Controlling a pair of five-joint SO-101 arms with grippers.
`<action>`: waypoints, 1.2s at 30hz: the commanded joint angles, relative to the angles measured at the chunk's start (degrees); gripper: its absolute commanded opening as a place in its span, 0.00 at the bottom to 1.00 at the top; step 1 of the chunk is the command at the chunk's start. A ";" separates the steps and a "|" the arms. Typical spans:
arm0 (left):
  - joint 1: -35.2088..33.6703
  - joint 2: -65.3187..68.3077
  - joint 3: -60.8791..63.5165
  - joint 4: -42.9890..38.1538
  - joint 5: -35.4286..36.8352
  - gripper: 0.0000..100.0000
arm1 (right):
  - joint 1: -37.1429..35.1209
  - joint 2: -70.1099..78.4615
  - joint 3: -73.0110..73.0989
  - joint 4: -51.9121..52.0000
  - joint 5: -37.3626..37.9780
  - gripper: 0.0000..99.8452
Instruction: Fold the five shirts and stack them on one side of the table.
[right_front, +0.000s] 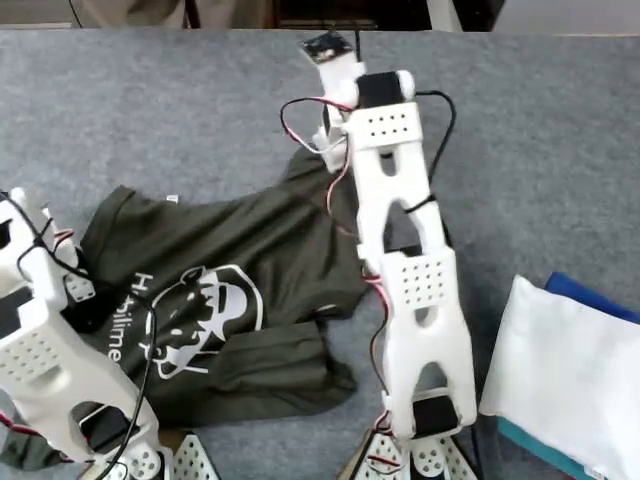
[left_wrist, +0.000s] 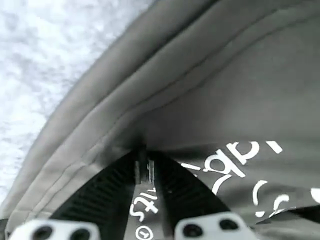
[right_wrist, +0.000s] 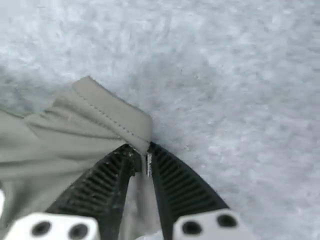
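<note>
Dark shirt (right_front: 250, 240), chest print: white lettering (right_front: 122, 335) at 9 o'clock of a white emblem (right_front: 205, 315). The lettering is partly hidden, and no whole word is legible.

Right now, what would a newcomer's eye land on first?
A dark shirt with a white print lies spread on the grey table, left of centre. The left gripper is shut on its cloth by the print, the right gripper on a far corner. A folded stack, white on top, sits at the right edge.
</note>
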 joint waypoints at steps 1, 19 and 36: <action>-5.98 0.31 1.49 -0.09 -2.37 0.02 | -6.90 -3.74 3.74 0.44 -0.97 0.02; -16.00 0.22 -3.43 6.51 -13.45 0.02 | -16.04 4.09 7.25 1.05 -1.05 0.27; -27.43 -4.09 -14.77 14.24 -21.19 0.02 | -2.95 -12.00 6.90 0.62 -0.97 0.27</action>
